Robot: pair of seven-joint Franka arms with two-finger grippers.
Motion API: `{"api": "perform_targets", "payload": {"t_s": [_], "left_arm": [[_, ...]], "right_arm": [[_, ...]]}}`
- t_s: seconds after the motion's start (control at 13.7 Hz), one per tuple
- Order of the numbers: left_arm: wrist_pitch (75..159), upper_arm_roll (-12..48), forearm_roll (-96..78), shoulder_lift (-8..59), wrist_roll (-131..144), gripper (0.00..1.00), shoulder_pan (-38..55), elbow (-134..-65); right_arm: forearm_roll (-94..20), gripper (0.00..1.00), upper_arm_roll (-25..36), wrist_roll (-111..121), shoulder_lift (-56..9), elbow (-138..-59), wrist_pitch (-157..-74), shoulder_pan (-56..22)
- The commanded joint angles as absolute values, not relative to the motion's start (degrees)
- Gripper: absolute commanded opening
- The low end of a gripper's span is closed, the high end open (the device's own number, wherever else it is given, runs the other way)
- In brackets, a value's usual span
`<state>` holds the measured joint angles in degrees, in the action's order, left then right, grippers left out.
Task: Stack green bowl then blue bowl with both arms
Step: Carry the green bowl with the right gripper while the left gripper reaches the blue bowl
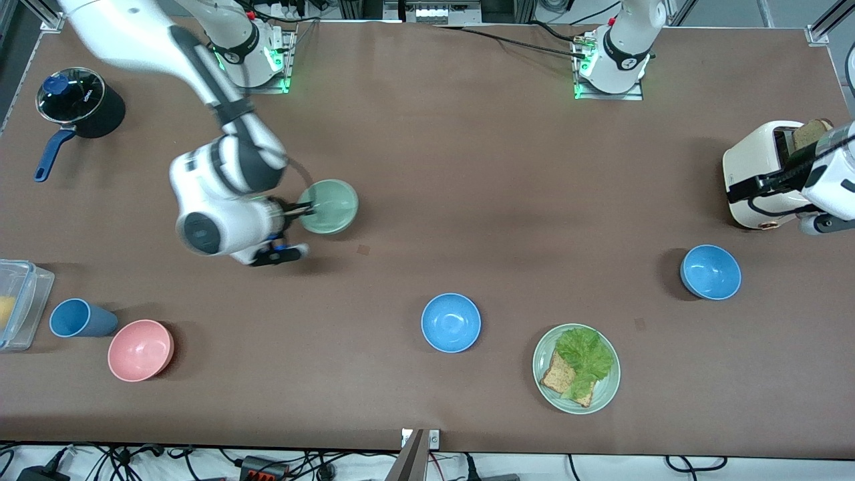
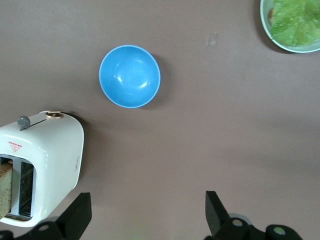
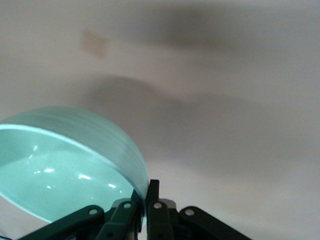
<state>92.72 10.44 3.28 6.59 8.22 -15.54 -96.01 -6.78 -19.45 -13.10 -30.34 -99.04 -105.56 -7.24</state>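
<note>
My right gripper (image 1: 304,211) is shut on the rim of the green bowl (image 1: 328,206), toward the right arm's end of the table. In the right wrist view the green bowl (image 3: 65,165) is tilted, with its rim pinched between the fingers (image 3: 152,192), and casts a shadow on the table. One blue bowl (image 1: 451,323) sits near the table's middle, close to the front camera. A second blue bowl (image 1: 711,272) sits toward the left arm's end. My left gripper (image 1: 818,222) is open and empty, up beside the toaster; its wrist view shows that second blue bowl (image 2: 130,76).
A white toaster (image 1: 761,174) with bread stands at the left arm's end. A pale green plate (image 1: 604,394) of lettuce and bread lies near the front edge. A pink bowl (image 1: 140,349), blue cup (image 1: 80,318), clear container (image 1: 20,304) and black pot (image 1: 80,103) are at the right arm's end.
</note>
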Motion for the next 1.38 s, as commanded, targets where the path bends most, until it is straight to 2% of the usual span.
{"api": "perform_targets", "payload": {"t_s": [0.0,0.22,0.44,0.66,0.95,1.02,1.09,1.17,1.31], "left_arm": [[92.11,10.63,3.43,8.51,6.33,1.0,-17.92,-94.31],[92.55,10.63,4.3,13.87,3.26,1.0,-17.93,-91.5],[92.72,10.55,4.39,21.07,2.38,1.0,-18.37,-86.93],[103.24,10.46,5.45,25.73,-6.28,1.0,-22.75,-88.68],[113.26,10.46,8.77,33.12,-9.58,1.0,-25.4,-88.94],[115.64,10.37,9.83,34.27,-9.49,1.0,-25.4,-89.55],[116.79,10.37,9.84,35.15,-9.49,1.0,-25.75,-89.73],[117.33,10.46,9.93,36.2,-9.58,1.0,-26.36,-89.65],[120.13,10.46,9.93,38.05,-9.67,1.0,-26.63,-89.74]], "right_arm": [[-7.29,0.0,-18.9,-23.16,-32.68,-97.38,-110.01,-17.02],[-7.21,0.0,-18.9,-32.5,-37.34,-93.45,-113.2,-23.71],[-10.88,0.0,-18.98,-33.75,-38.32,-92.99,-113.47,-25.48],[-12.22,0.0,-18.9,-33.66,-39.98,-93.34,-113.55,-27.07],[-11.78,0.0,-18.55,-33.4,-41.57,-93.34,-113.64,-26.63],[-11.78,0.08,-18.46,-33.4,-41.92,-93.34,-113.64,-26.54],[-12.04,0.64,-18.46,-34.36,-41.75,-93.25,-113.56,-26.46],[-12.13,1.0,-18.46,-35.15,-41.49,-92.9,-113.64,-26.46],[-11.61,1.0,-18.63,-36.21,-38.51,-91.15,-112.42,-24.36]]}}
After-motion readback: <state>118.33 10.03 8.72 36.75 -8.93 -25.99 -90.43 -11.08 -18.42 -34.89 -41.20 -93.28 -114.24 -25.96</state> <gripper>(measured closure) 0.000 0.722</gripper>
